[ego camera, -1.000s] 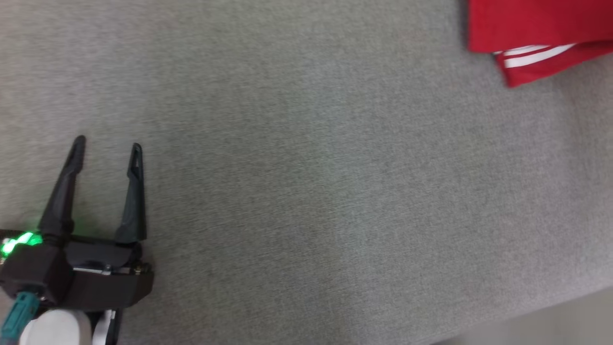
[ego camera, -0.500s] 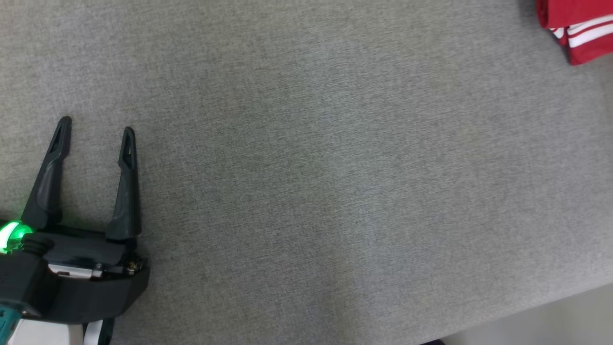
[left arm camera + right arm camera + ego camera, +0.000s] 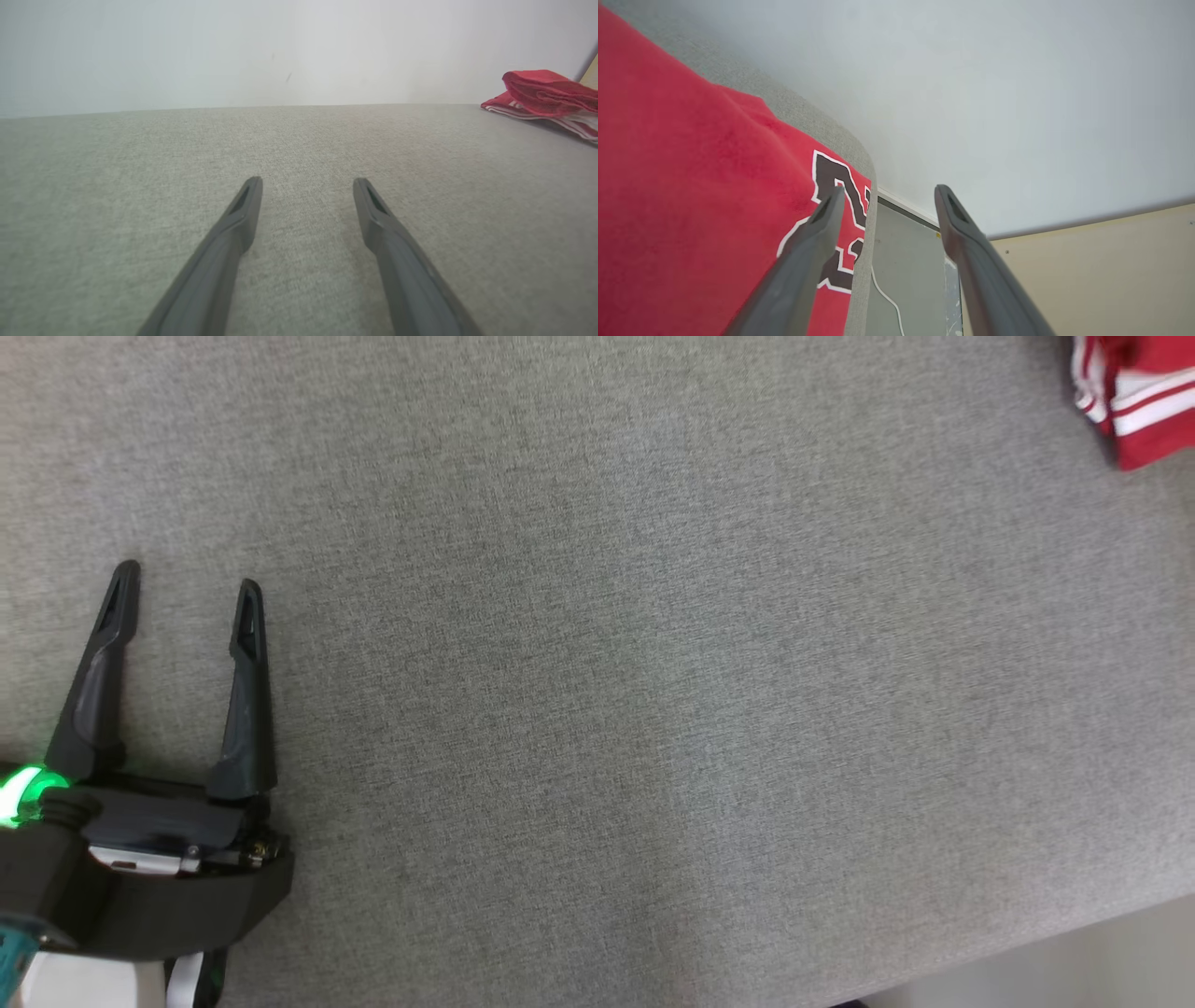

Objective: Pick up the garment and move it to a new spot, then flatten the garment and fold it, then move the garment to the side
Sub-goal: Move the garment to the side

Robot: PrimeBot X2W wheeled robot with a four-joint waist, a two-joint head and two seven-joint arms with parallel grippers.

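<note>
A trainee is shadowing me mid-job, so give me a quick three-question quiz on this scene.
1. True or false: the left claw hangs open, apart from the red cloth garment with white stripes.
2. In the head view, where on the grey woven fabric surface does the garment lie? A) lower left B) centre C) upper right
3. Fill in: the right claw is ___, gripping nothing.
Key: 1 true; 2 C; 3 open.

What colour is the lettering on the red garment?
Black lettering with a white outline, on the red fabric garment; clearest in the right wrist view.
</note>
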